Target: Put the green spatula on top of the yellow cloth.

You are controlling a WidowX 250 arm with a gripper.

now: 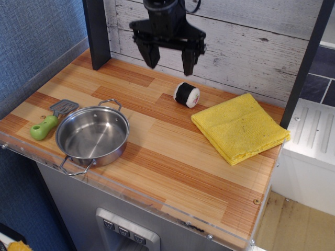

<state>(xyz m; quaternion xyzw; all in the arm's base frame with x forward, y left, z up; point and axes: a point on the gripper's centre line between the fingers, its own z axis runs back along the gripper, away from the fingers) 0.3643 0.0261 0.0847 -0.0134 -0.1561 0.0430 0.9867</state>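
The green spatula (48, 121) lies flat at the left front of the wooden counter, its lime-green handle toward the front left and its grey slotted blade against the left side of the steel pan. The yellow cloth (239, 127) lies folded at the right of the counter. My gripper (168, 60) is open and empty, high above the back middle of the counter near the white plank wall, far from the spatula and left of the cloth.
A steel pan (93, 135) with two wire handles stands at the front left, next to the spatula. A black-and-white roll (187, 94) lies between gripper and cloth. A dark post (97, 32) stands at the back left. The counter's front edge (157, 201) is near.
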